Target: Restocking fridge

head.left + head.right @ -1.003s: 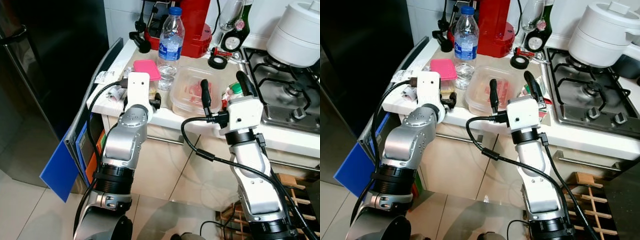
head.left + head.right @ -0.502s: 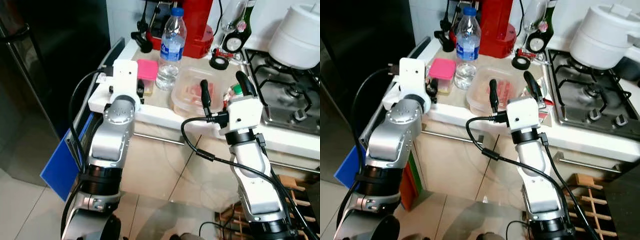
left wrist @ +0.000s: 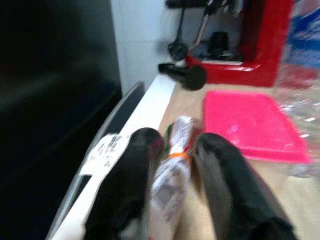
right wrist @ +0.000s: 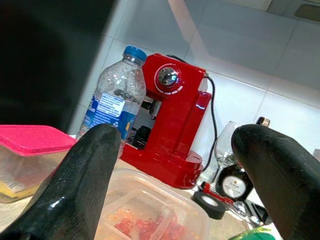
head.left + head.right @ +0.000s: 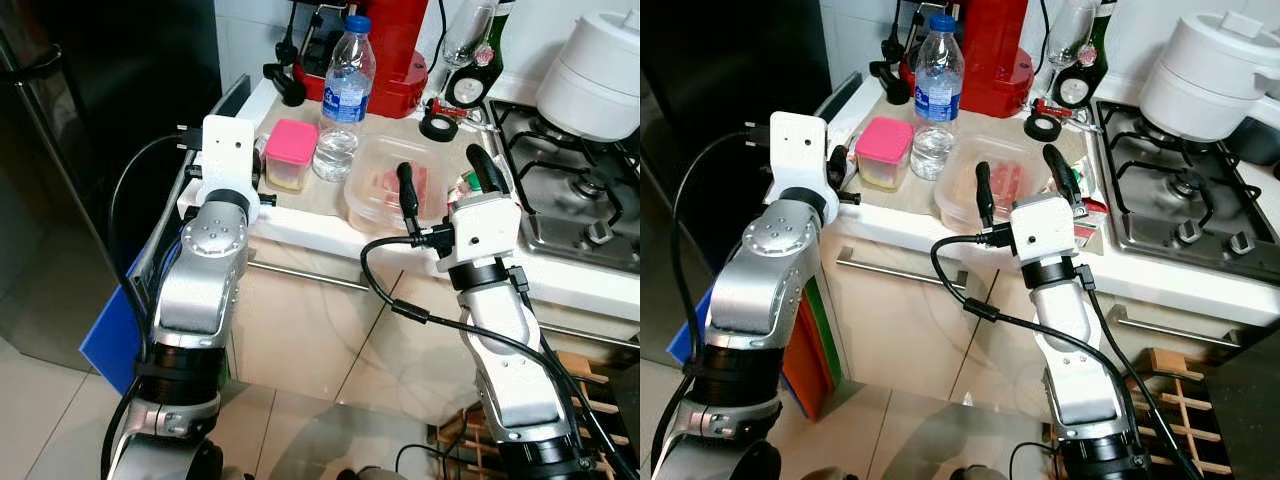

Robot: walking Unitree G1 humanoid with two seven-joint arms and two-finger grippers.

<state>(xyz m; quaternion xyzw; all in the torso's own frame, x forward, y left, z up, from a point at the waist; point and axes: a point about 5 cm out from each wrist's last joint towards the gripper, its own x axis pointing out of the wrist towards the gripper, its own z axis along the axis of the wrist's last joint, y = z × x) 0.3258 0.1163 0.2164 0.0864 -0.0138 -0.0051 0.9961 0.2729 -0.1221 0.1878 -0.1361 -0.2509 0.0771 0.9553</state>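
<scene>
Left gripper [image 3: 172, 165] open near a small packet [image 3: 170, 172] at the bench [image 5: 300, 222] left edge, beside the pink-lidded box [image 5: 291, 155]. Right gripper [image 5: 438, 180] open, fingers above the clear tub [image 5: 385, 190] at the front edge.

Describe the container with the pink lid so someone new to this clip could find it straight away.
Start at the red coffee machine at the back of the counter; a clear water bottle stands in front of it. Just to the robot's left of that bottle sits the pink-lidded container. It is small, squarish and closed, unlike the larger, lidless clear tub on the bottle's other side.
</scene>
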